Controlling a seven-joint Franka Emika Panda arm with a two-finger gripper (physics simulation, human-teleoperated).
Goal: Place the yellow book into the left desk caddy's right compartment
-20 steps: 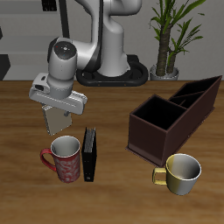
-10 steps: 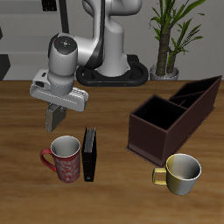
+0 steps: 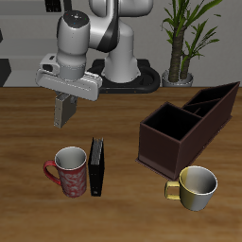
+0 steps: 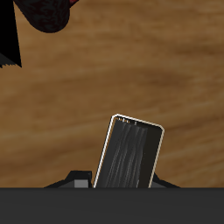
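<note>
My gripper (image 3: 64, 98) is shut on the yellow book (image 3: 63, 113), a small thin grey-tan book that hangs below the fingers, well above the table. In the wrist view the book (image 4: 129, 153) stands between the fingers (image 4: 80, 183), above bare wood. The left desk caddy (image 3: 176, 144), a dark maroon-brown open box with dividers, stands far off across the table, apart from the gripper. Its compartments are open at the top.
A black upright book (image 3: 97, 167) and a red patterned mug (image 3: 71, 172) stand beside each other below the gripper, nearer the table's front edge. A yellow mug (image 3: 197, 186) sits in front of the caddy. A potted plant (image 3: 180, 43) stands behind it.
My gripper has risen with the yellow book in it and moved a little toward the table's back. The mugs, the black book and the caddy have not moved.
</note>
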